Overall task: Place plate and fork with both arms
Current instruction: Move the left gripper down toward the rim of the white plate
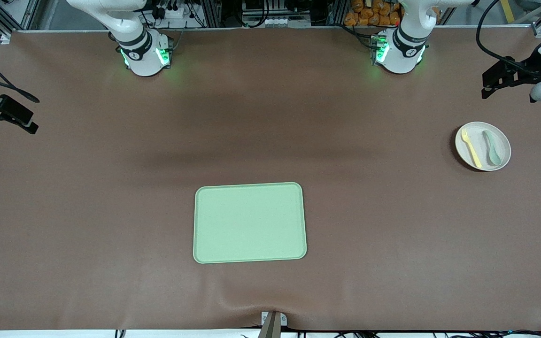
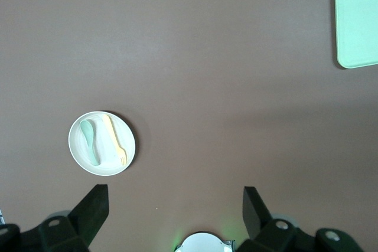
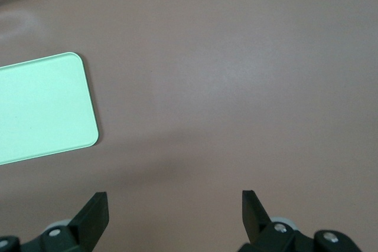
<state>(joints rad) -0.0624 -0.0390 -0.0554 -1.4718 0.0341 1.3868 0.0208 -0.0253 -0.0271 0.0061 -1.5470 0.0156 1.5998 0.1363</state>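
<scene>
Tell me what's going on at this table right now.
Nothing is being handled yet. The cream plate sits toward the left arm's end of the table, with the yellow fork and a grey-green spoon lying on it. The green tray is bare. The left gripper and right gripper wait open, raised above the table.

The plate point(image 1: 483, 131), fork point(image 1: 471, 149) and spoon point(image 1: 492, 148) look like smooth matt plastic. So does the tray point(image 1: 250, 222). The table point(image 1: 111, 211) cover is matt brown.

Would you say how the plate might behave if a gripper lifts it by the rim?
The plate looks stiff and probably light. Its low rim offers little to pinch. The fork and spoon lie loose on it, so tilting would likely slide them off.
</scene>
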